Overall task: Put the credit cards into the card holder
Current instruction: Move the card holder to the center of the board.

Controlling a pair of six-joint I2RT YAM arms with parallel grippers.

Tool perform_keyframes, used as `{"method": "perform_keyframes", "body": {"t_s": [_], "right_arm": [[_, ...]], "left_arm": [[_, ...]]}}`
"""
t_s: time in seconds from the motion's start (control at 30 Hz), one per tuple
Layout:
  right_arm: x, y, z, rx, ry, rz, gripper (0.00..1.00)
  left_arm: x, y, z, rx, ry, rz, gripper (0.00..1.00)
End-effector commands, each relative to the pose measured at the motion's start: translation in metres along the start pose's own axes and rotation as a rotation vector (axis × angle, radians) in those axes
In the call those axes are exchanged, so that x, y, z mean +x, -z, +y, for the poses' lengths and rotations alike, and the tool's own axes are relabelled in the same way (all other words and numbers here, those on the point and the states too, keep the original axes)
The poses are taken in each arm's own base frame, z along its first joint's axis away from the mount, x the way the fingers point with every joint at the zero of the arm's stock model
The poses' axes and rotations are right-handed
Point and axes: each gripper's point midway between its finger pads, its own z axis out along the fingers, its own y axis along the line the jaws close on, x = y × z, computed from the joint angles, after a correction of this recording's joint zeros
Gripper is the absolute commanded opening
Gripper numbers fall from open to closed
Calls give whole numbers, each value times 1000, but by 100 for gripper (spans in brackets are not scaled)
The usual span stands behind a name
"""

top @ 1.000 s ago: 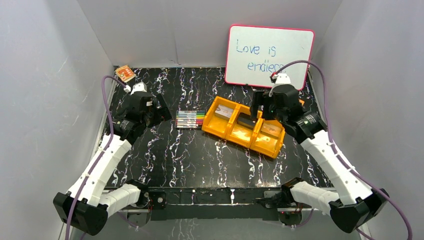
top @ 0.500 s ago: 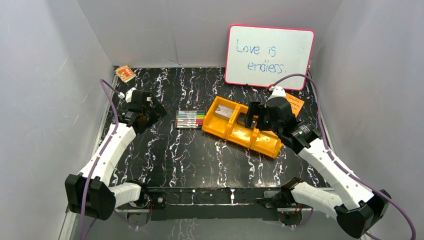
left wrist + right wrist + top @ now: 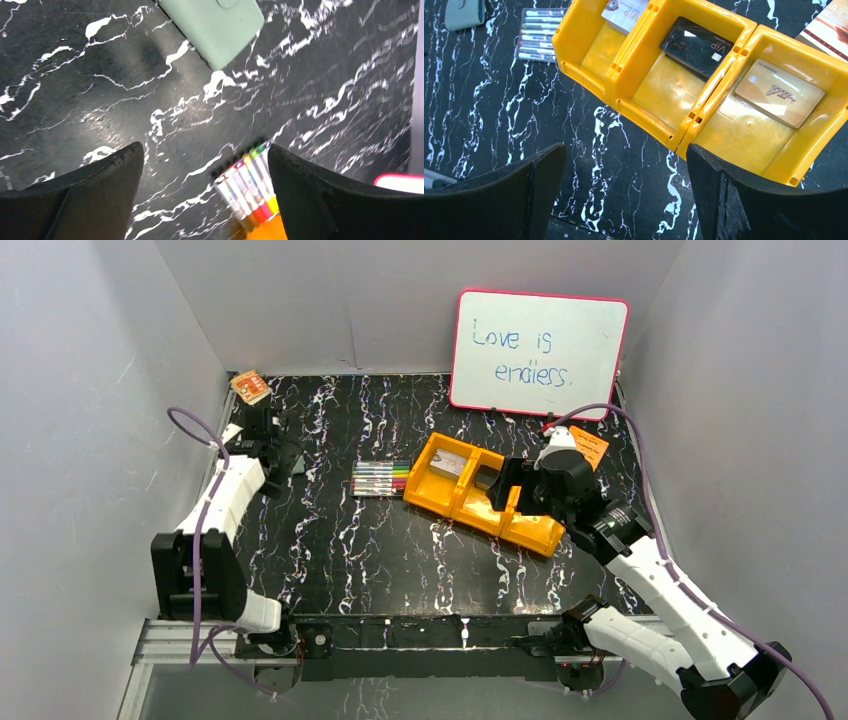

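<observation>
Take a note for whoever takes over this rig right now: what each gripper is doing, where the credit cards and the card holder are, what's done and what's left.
Left gripper: open, empty, above the table near the card holder.
Right gripper: open, empty, above the near side of the orange bin.
Cards: a stack in each bin compartment: whitish cards, dark cards, tan cards.
The card holder lies flat on the table, left of the markers, and looks folded shut.
Done: nothing yet; all three stacks are in the bin.
Left: open the holder, then move each card into it.
</observation>
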Motion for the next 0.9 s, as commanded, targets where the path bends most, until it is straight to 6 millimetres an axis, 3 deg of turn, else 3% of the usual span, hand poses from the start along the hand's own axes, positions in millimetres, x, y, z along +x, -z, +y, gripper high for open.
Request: {"method": "perform_keyframes", "body": {"t_s": [0.0,0.23,0.37,0.67,0.87], "right_arm": [[-8,7,10,-57,-2,-38,98],[-8,12,12,-82,10,-44,98],[-14,17,15,-93,23,-60,98],[-27,19,22,-108,47,-81,99],[-30,15,27,-119,47,-69,99]], "left_arm": [[-36,-23,-18,-44,235,-63,89],[-50,-72,-16,-289,318,-69,89],[-44,-94,-11,-354,372,-22,92],[-51,-115,-13,-412,393,-4,96],[-42,-131,-2,-463,381,26,97]]}}
